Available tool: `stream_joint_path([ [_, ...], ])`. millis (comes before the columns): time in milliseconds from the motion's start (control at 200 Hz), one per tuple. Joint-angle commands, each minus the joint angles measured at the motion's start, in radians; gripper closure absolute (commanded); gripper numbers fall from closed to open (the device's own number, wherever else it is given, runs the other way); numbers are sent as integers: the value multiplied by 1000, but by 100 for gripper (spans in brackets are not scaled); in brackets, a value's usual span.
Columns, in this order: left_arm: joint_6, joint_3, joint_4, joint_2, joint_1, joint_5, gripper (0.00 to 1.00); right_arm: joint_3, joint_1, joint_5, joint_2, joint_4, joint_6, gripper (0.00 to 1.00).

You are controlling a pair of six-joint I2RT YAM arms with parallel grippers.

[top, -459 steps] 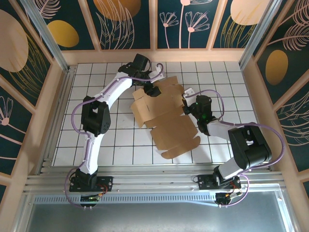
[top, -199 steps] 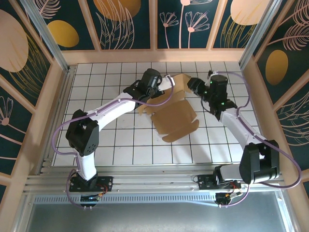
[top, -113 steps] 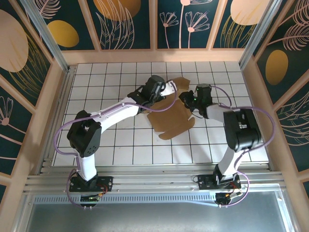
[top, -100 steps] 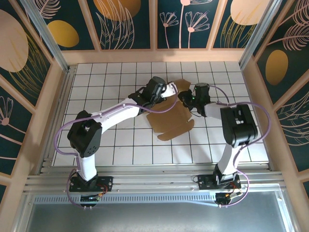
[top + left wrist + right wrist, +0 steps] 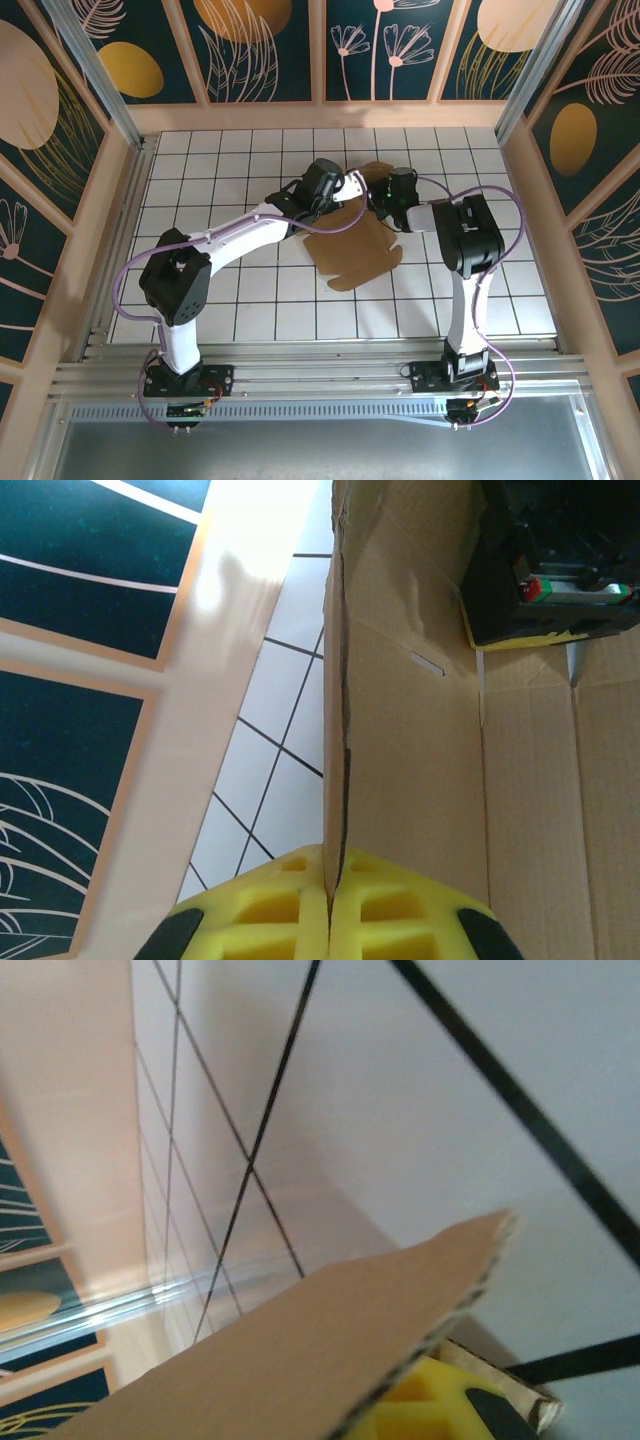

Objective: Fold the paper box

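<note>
Your left gripper (image 5: 328,902) is pinching a raised edge of the paper box (image 5: 358,248), its yellow pads (image 5: 270,920) pressed together on the cardboard. The box is sitting partly folded, mid-way across the tiled table (image 5: 220,150). Your right gripper (image 5: 384,203) is meeting a flap (image 5: 300,1360); I cannot tell whether it is gripping.

White tiled tabletop (image 5: 200,290) with black grid lines, dark floral wall panels (image 5: 260,50) around, aluminium rail (image 5: 320,380) nearside.
</note>
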Motion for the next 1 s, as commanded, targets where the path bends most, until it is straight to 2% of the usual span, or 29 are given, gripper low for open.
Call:
stream_joint_path([
  [0,-14,-2,10,-2,0,1,100,58,8,47,20,-64,-27,88],
  [65,2,-5,17,10,1,-18,100,31,7,39,-25,-60,-57,86],
  [195,28,-16,58,28,0,-23,100,-88,-5,76,-221,-58,-153,80],
  [370,47,-9,75,59,0,-26,100,-286,-63,-12,-491,-88,-220,73],
  [521,48,-21,76,61,0,-6,100,-252,-69,-32,-653,-234,-398,68],
  [631,54,-34,78,58,0,-4,100,-122,-69,-43,-642,-343,-541,68],
  [726,48,-34,75,55,-2,-5,100,16,-68,-92,-541,-446,-613,68],
  [841,36,-33,75,50,-1,-3,100,99,-66,-89,-432,-506,-594,71],
  [996,27,-22,66,56,-3,8,100,77,-32,-136,-379,-456,-531,79],
])
